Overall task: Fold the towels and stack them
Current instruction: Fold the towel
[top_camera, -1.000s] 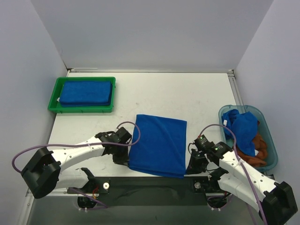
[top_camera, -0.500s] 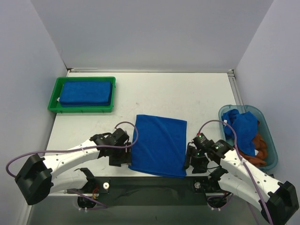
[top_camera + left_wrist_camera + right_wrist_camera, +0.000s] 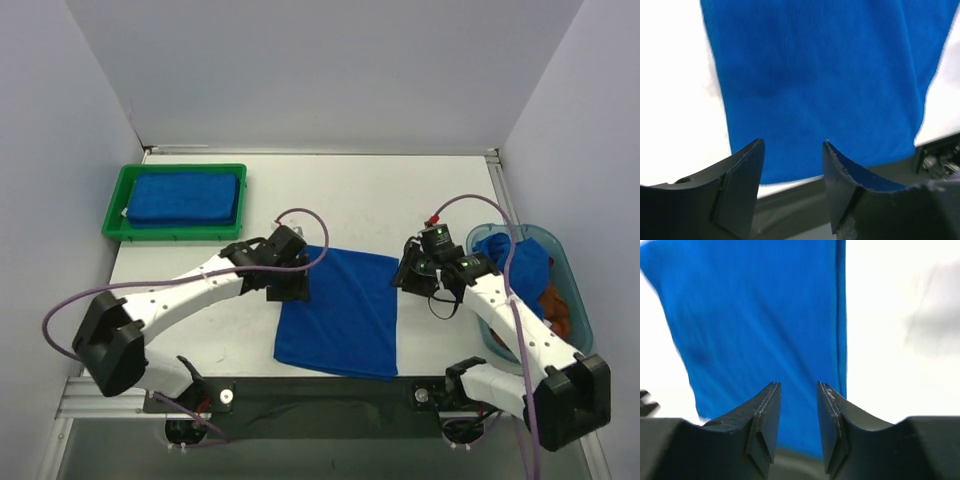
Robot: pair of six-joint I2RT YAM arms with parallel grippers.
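The spread towel [image 3: 338, 310] is royal blue, tray [image 3: 175, 234] green, bin [image 3: 578, 300] teal.

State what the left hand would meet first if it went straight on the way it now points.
The blue towel spread on the table. The left hand points at it with nothing in between, though how far off it is remains unclear.

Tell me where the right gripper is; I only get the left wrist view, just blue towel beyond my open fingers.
Observer: The right gripper is open above the flat towel's far right corner; the left gripper is above its left side.
Operator: Anything stacked yet?
Observer: A folded blue towel lies in the green tray, far left.
Operator: More to fold?
Observer: A crumpled blue towel and a rust-brown towel sit in the teal bin, right.
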